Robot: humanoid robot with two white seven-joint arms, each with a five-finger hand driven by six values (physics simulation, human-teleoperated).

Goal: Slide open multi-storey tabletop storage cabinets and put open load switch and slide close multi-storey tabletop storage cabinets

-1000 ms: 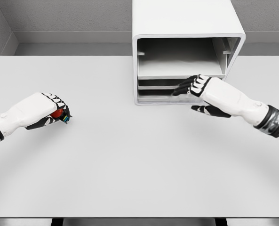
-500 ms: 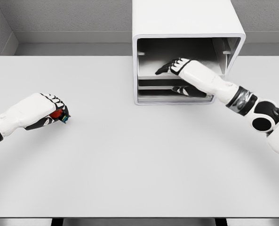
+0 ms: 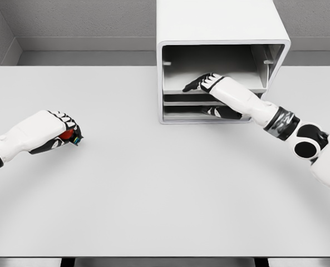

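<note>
Reaching into the storage cabinet (image 3: 223, 33), the right hand (image 3: 209, 83) lies with fingers stretched forward over the front edge of a drawer tray (image 3: 181, 89), thumb below it; I judge the sliding open is only starting. The left hand (image 3: 56, 130) curls its fingers around the load switch (image 3: 70, 135), near the table's (image 3: 165, 189) left edge. Putting in and closing remain. No readable writing appears

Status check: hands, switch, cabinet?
Left hand shut on load switch, held above table. Right hand open, fingers on cabinet upper shelf. Nothing between switch and cabinet.
</note>
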